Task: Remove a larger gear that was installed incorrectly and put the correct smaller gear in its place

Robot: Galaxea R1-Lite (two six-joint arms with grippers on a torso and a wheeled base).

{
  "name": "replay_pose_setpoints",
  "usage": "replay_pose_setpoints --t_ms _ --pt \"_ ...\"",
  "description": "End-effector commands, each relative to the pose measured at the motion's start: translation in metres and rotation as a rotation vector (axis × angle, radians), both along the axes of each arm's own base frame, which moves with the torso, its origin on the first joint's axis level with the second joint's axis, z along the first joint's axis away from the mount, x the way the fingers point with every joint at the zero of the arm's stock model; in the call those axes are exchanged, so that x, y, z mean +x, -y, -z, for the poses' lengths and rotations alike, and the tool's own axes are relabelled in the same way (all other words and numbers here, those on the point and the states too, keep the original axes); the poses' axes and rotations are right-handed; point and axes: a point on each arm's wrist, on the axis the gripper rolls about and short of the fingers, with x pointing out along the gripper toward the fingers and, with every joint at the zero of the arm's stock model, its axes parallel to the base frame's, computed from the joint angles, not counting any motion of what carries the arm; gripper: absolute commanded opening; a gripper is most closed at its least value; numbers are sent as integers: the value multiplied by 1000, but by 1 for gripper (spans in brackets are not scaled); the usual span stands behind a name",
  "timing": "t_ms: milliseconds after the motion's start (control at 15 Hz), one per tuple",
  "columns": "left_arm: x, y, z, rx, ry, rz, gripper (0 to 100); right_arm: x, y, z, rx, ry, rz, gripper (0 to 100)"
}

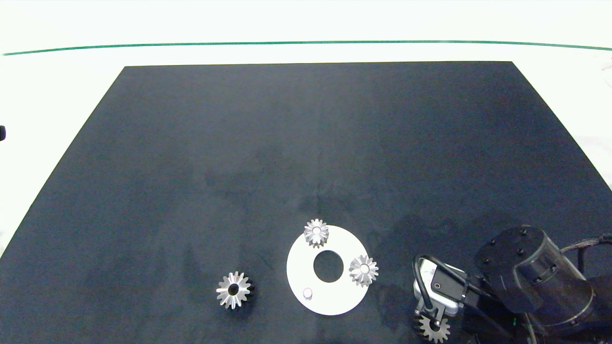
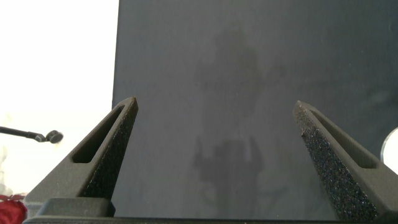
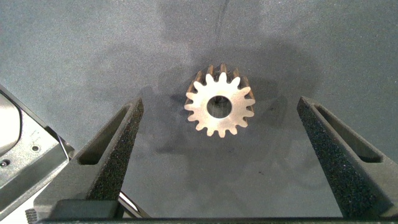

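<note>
Larger gear (image 1: 233, 289) already off, lying lower centre-left; right gripper (image 3: 219, 134), fingers spread, straddles smaller gear (image 1: 434, 328) at lower right, ungrasped; installation remains.

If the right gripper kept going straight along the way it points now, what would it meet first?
Most likely the smaller gear. It lies flat on the black mat, centred ahead of the right gripper, whose fingers are open wide on either side of it. How much gap remains above the gear is unclear.

one shiny star-like silver gear (image 1: 233, 289), one flat grey spur gear (image 1: 434, 328), two raised silver gears (image 1: 316, 232) (image 1: 363, 270), one white ring-shaped plate (image 1: 334, 301) bearing apparently one small peg (image 1: 307, 293).
</note>
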Motion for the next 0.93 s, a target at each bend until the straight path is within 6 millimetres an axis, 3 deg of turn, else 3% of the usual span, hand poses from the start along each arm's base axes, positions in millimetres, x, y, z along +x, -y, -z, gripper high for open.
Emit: replay_pose_setpoints --t_ms 67,933 --pt "-1 0 0 2 -2 -2 100 3 -2 2 2 4 4 97" --pt "-2 -1 0 3 4 -3 100 5 -5 11 -34 -6 -8 70"
